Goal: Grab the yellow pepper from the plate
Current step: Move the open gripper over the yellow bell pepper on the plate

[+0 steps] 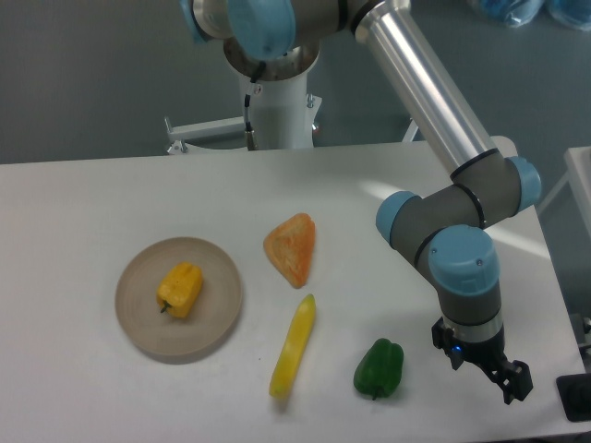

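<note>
I have not yet begun the reach: my jaws hang at the lower right of the frame, holding nothing; they are spread. The yellow pepper (179,290) lies on the plate (217,323) at lower left, so I must cross the counter (92,203), past the green pepper (379,368).

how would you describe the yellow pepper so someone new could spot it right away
Start at the white table and find the round beige plate on its left side, the only dish there. The yellow pepper lies on that plate, alone. It is short and blocky with a dark stem, unlike the long thin yellow banana and the orange wedge, which lie on the bare table.
</note>
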`<state>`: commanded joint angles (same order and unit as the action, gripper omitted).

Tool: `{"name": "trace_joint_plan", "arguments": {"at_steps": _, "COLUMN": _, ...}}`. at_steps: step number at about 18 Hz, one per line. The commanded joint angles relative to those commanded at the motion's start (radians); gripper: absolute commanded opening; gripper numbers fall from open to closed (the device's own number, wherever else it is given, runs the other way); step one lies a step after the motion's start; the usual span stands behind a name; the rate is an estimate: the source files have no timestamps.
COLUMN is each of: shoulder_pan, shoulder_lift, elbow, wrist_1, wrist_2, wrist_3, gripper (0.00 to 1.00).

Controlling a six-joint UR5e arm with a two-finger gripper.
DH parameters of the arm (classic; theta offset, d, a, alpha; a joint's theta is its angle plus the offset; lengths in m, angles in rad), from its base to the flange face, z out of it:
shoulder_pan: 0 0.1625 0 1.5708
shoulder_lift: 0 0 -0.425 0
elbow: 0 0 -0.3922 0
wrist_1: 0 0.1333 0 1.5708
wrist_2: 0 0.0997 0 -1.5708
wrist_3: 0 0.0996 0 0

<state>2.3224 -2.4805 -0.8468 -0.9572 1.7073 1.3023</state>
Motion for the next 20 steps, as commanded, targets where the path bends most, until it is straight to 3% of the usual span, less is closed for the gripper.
{"name": "trace_joint_plan", "arguments": {"at_steps": 6, "shoulder_pan": -0.018, "shoulder_lift": 0.043, "elbow": -0.018, "wrist_1": -0.006, "wrist_2": -0.009, "wrist_3": -0.002, "gripper": 1.00}}
{"name": "trace_joint_plan", "arguments": {"at_steps": 12, "shoulder_pan": -0.046, "shoulder_lift": 0.222, "elbow": -0.162, "wrist_1": -0.098, "wrist_2": -0.035, "wrist_3": -0.095, "gripper": 1.00}}
{"name": "trace_joint_plan", "arguments": {"at_steps": 16, "shoulder_pan": -0.087, "shoulder_lift": 0.348, "elbow": -0.277, "wrist_1": -0.175, "wrist_2": -0.098, "wrist_3": -0.248, "gripper": 1.00}}
{"name": "trace_joint_plan", "arguments": {"at_steps": 18, "shoulder_pan": -0.104, "shoulder_lift": 0.394, "elbow": -0.316, "wrist_1": -0.221, "wrist_2": -0.178, "wrist_3": -0.416, "gripper": 1.00}}
{"name": "trace_joint_plan", "arguments": {"at_steps": 20, "shoulder_pan": -0.127, "shoulder_lift": 0.439, "elbow": -0.371, "wrist_1": -0.222, "wrist_2": -0.248, "wrist_3": -0.530, "gripper": 1.00}}
